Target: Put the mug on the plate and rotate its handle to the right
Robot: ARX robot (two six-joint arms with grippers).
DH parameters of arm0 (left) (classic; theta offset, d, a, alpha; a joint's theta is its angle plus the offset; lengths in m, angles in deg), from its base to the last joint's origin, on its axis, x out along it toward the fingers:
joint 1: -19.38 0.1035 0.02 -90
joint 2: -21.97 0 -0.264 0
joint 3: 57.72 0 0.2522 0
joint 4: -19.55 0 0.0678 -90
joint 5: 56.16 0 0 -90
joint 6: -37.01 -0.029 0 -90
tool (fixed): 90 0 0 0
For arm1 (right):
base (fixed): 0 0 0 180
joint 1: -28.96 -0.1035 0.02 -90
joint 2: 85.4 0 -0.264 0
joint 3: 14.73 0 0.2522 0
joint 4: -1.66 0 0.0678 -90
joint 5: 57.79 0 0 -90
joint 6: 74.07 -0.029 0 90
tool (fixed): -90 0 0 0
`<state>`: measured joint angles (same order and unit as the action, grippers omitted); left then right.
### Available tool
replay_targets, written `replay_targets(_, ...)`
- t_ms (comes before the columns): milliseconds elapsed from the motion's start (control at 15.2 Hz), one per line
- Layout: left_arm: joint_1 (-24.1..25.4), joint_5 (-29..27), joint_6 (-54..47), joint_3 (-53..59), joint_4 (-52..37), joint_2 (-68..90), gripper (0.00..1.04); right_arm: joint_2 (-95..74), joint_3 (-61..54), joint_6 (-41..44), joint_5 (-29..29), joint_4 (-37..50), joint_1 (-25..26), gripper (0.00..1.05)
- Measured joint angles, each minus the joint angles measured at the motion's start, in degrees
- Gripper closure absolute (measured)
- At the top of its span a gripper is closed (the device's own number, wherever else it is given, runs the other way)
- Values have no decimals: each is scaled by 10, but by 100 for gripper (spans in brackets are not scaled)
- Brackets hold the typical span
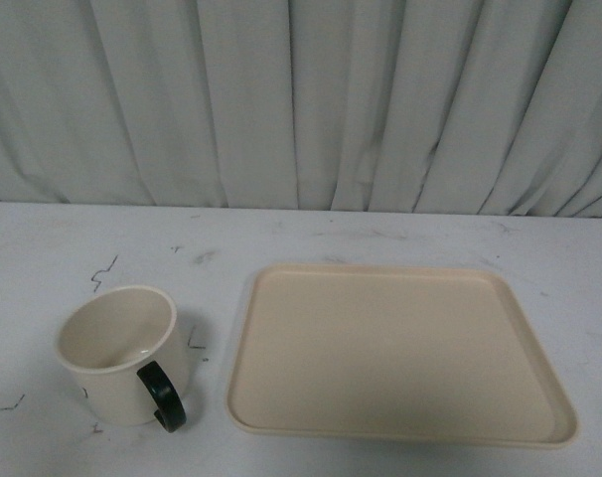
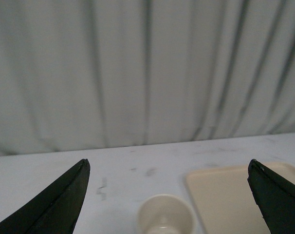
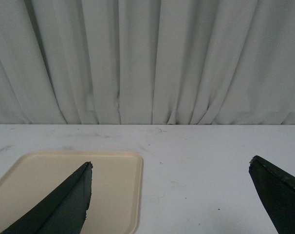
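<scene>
Left end effector point(image 2: 168, 161) spread near mug point(image 2: 166, 217)

Mug point(image 1: 122, 353) on table point(image 1: 380, 234), just left of plate point(image 1: 400, 353).

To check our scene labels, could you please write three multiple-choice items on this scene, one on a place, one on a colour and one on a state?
1. Where does the mug stand relative to the plate?
A. on it
B. on the table, left of it
C. behind it

2. What colour is the mug's handle?
A. black
B. red
C. cream

3. How is the left gripper?
A. shut on the mug
B. open, holding nothing
C. shut on the plate

Answers: 1 B, the front view shows the mug beside the bare plate; 2 A, the loop is dark against the cream body; 3 B, its jaws stand wide apart in the left wrist view.
</scene>
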<state>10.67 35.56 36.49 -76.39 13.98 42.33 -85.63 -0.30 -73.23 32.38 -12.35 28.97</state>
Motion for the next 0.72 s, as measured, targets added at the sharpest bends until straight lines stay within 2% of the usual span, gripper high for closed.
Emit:
replay_targets(66, -7, 32, -11, -44, -9, 83, 7, 0, 0, 0, 0, 0, 0, 6)
replay_targets(198, 14, 48, -34, -104, 63, 155, 7, 0, 0, 0, -2, -1, 0, 6)
replay_targets(264, 5, 50, -59, -155, 107, 207, 7, 0, 0, 0, -2, 0, 0, 6)
replay_targets(395, -12, 45, -111, -233, 177, 288, 7, 0, 0, 0, -2, 0, 0, 6)
replay_targets(725, -55, -1, -172, -300, 263, 443, 7, 0, 0, 0, -2, 0, 0, 6)
